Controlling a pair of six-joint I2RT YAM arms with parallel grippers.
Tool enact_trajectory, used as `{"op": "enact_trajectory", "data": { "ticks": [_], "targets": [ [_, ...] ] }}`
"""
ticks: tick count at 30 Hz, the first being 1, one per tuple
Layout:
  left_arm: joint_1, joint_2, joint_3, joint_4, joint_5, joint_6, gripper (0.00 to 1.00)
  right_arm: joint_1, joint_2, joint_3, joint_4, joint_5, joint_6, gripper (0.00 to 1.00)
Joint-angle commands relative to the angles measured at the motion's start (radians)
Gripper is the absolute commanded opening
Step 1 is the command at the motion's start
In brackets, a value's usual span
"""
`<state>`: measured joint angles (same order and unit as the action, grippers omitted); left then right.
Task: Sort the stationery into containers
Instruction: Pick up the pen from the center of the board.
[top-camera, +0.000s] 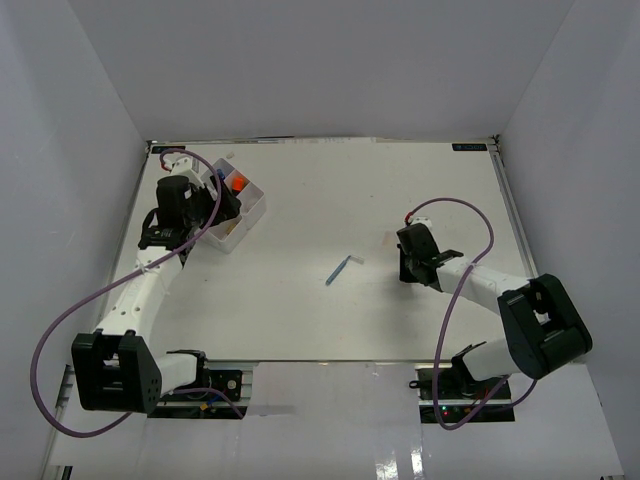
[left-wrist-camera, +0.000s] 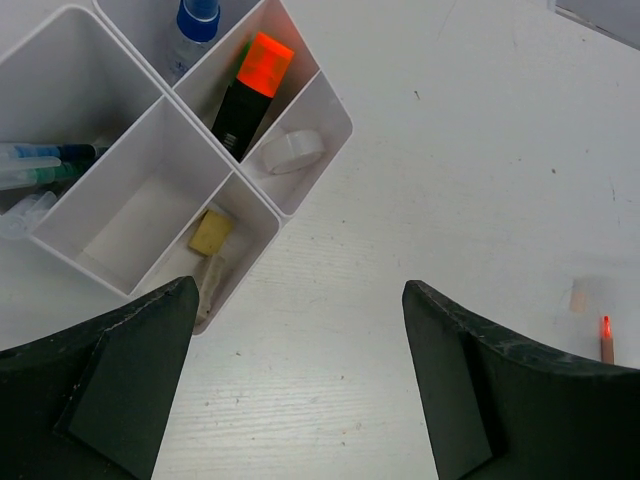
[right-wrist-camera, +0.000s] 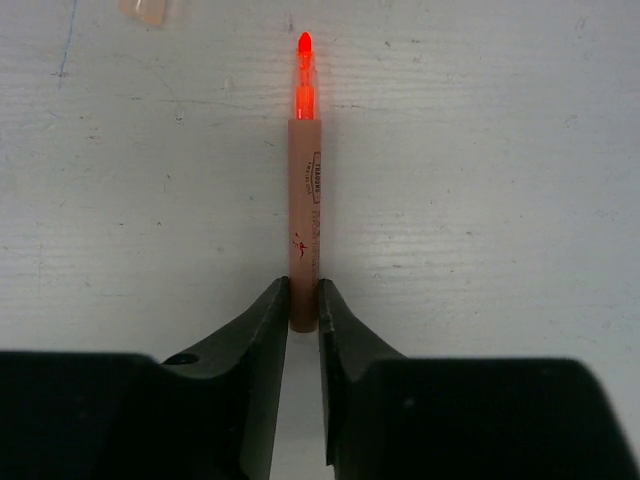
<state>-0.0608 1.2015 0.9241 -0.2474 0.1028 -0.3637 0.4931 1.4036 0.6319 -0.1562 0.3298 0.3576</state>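
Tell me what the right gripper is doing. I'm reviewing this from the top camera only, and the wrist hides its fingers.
Observer: The right gripper is pinched on the near end of a pink pen, which lies flat on the table.
Operator: And the left gripper, up by the tray?
Observer: The left gripper is wide open and holds nothing. The white tray is just ahead of its fingers.
Operator: What is in the tray? I can only make out an orange spot.
Observer: An orange highlighter, a blue-capped bottle and a yellowish eraser, each in a separate compartment.
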Motion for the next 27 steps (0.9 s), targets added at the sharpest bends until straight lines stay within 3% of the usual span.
{"op": "enact_trajectory", "data": {
  "ticks": [1,5,12,20,27],
  "targets": [
    [0.003,-0.04,-0.007,0.005,0.06,-0.012,0.94,-0.002,-0.015,-0.011,-0.002,-0.012,0.017,0.19],
    [0.004,-0.052,-0.013,0.008,0.156,-0.029,0.94,-0.002,-0.055,-0.015,-0.006,-0.038,0.015,0.08],
    [-0.045,-0.123,-0.059,0.057,0.414,-0.141,0.94,0.113,-0.225,-0.015,0.119,-0.13,-0.031,0.08],
    [-0.33,-0.224,-0.197,0.324,0.325,-0.334,0.94,0.301,-0.314,0.032,0.458,-0.184,-0.023,0.08],
    [-0.482,-0.198,-0.255,0.56,0.199,-0.345,0.94,0.384,-0.308,-0.006,0.725,-0.225,-0.008,0.08]
  ]
}}
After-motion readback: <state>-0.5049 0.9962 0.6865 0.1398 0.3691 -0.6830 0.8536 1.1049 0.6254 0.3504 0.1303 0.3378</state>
